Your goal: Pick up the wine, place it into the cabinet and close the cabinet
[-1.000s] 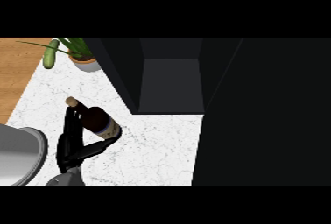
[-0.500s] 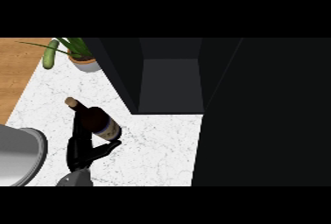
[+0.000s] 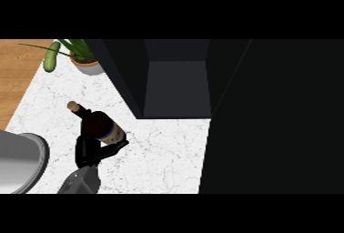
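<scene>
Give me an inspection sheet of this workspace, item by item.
Surface: white marbled counter, wood floor at far left.
Job's things: wine bottle upright, cork at the top; dark cabinet open.
Clutter: potted plant at the counter's back corner; green cucumber beside it; grey round object at left edge.
Hands: left hand has its fingers curled round the bottle's base; right hand not in view.
Cables: nothing seen.
Surroundings: nothing seen.

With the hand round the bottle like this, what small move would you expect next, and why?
Probably carry the wine bottle up and to the right, toward the open cabinet. The left hand is curled round the bottle's lower part, and the cabinet's dark opening lies up and right of it.
</scene>
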`<move>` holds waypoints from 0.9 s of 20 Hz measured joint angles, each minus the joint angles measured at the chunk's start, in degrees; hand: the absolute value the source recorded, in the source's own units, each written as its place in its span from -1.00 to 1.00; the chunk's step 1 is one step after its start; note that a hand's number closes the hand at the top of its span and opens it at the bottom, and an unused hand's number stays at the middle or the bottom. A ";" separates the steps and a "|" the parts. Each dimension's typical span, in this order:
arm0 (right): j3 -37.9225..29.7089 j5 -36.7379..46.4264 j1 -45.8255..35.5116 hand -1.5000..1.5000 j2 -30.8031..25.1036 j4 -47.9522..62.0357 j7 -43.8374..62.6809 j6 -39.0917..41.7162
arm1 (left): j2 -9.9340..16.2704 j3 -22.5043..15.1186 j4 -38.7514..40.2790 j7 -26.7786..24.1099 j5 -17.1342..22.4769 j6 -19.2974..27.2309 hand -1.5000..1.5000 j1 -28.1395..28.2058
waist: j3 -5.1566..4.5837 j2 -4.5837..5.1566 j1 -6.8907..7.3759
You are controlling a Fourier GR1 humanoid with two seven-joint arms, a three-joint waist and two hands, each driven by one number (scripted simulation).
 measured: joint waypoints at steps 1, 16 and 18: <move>0.10 0.03 -0.18 -1.00 0.19 0.06 0.02 -0.11 | -0.15 0.16 1.61 -1.28 -0.26 0.27 -1.00 -1.03 | 0.00 0.02 -0.03; 2.27 1.25 1.01 -1.00 1.10 0.18 -0.24 0.03 | -1.31 1.17 6.73 -3.81 2.46 1.58 1.00 -7.37 | 0.01 -0.01 0.06; 1.38 1.07 1.22 -1.00 0.87 0.03 -0.06 0.22 | -1.77 0.81 5.67 -3.35 2.77 1.27 1.00 -7.15 | 0.01 -0.03 0.11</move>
